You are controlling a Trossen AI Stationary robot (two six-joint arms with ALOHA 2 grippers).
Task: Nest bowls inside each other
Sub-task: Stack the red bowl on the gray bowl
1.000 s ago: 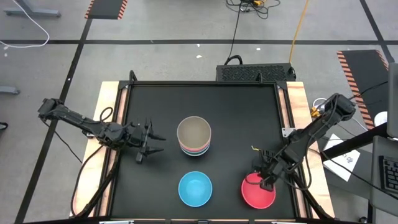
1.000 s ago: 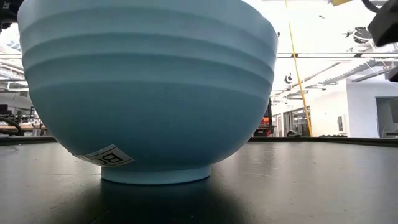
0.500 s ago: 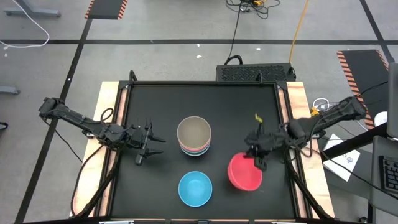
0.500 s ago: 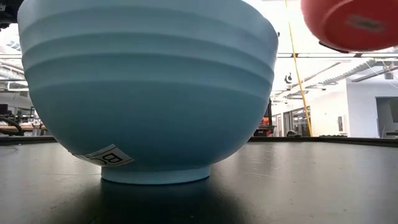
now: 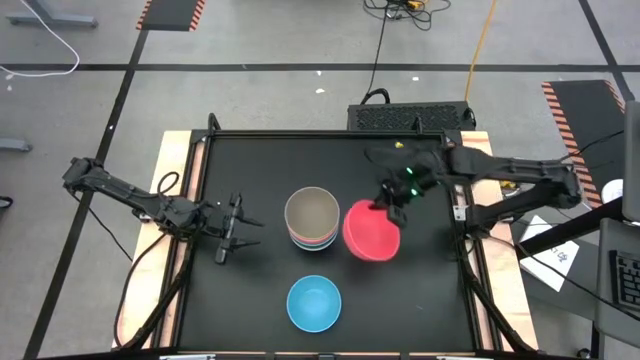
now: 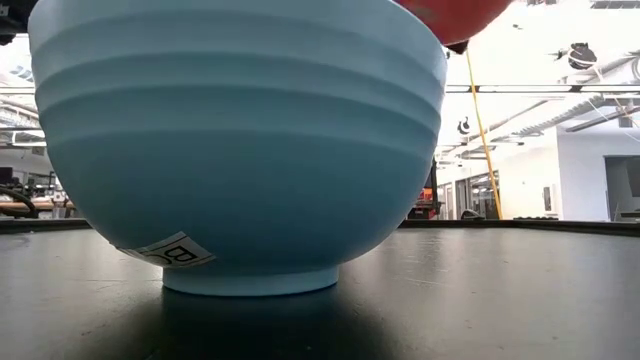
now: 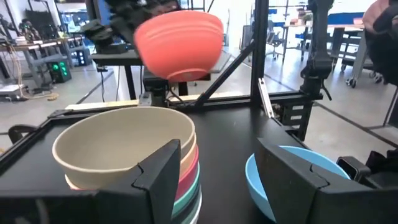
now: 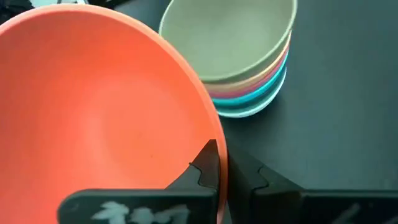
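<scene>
A red bowl (image 5: 372,230) hangs in the air just right of a stack of nested bowls (image 5: 312,216) that has an olive-brown bowl on top. My right gripper (image 5: 390,203) is shut on the red bowl. In the left wrist view the red bowl (image 7: 179,45) floats above and behind the stack (image 7: 124,146). A light blue bowl (image 5: 314,303) stands on its foot near the table's near edge and fills the low view (image 6: 240,140). My left gripper (image 5: 240,240) waits open, left of the stack. My right gripper (image 8: 231,163) pinches the red bowl's rim (image 8: 217,149) on its far-right side, with one finger (image 8: 208,167) inside the bowl and the other outside. The fingers reach in from the table's right. The bowl is lifted clear of the table, mouth up, nearly level.
The black table mat (image 5: 250,170) lies bare toward the far side and in the near right corner. Wooden rails (image 5: 178,180) run along the left and right edges. A black box (image 5: 410,117) sits beyond the far edge.
My right gripper has lifted the red bowl clear of the table's near right corner. It has carried it up, toward the far edge and leftward, until it is beside the stack. The gripper has stayed shut on the rim throughout.
</scene>
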